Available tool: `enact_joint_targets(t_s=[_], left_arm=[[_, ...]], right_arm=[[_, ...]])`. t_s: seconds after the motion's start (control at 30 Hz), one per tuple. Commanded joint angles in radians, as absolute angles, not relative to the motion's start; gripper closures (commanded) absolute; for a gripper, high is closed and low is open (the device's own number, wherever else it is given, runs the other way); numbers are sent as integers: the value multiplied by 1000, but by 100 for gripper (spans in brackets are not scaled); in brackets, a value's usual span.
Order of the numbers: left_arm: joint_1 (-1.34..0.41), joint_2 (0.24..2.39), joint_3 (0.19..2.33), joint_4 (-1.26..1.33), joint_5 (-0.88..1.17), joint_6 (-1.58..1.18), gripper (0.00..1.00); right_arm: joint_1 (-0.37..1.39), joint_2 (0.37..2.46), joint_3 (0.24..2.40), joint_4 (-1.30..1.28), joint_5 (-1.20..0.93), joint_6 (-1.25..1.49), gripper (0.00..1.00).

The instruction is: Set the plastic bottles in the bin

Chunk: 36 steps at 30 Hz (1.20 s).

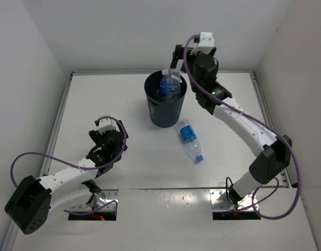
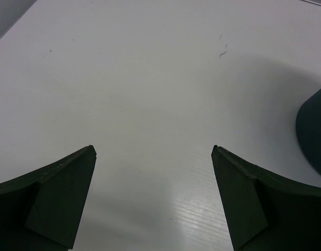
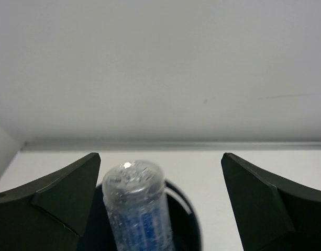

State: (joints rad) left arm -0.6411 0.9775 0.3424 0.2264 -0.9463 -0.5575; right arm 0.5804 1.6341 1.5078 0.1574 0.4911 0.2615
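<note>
A lying bottle point(image 1: 190, 140) rests on its side on the table point(image 1: 123, 104), just near-right of the bin point(image 1: 165, 112) and apart from it. Its long axis runs diagonally, blue cap toward the near right and base toward the bin, with a blue label around the half nearer the bin. A standing bottle point(image 1: 169, 83) is inside the bin, roughly upright, its rounded clear end poking above the rim and a blue label lower down. The right gripper point(image 3: 160, 157) hangs over it with jaws spread wide, pinching nothing; the bottle sits nearer one finger. The left gripper point(image 2: 153, 151) hovers low over bare table, jaws also wide apart, the bin's edge off to its right. The table is matte white with metal rails point(image 1: 59, 120) along its edges, boxed in by plain white walls point(image 1: 150, 31).
</note>
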Motion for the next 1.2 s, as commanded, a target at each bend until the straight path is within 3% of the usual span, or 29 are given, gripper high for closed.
enact_joint_targets(t_s=[0.0, 0.3, 0.53, 0.63, 0.9, 1.17], left_arm=[[-652, 968, 336, 259, -946, -545, 1], [-652, 968, 336, 259, -946, -545, 1], [-678, 986, 354, 259, -956, -532, 1], [-678, 997, 354, 259, -956, -523, 1], [-687, 1015, 373, 259, -956, -514, 1], [-687, 1035, 382, 259, -956, -514, 1]], right_arm=[[535, 1517, 1520, 209, 598, 282, 0], [220, 1332, 1340, -156, 161, 518, 0], [279, 1158, 895, -132, 173, 518, 0], [291, 1158, 786, -88, 42, 518, 0], [311, 1328, 695, 51, -80, 549, 0], [330, 1568, 790, 51, -152, 549, 2]])
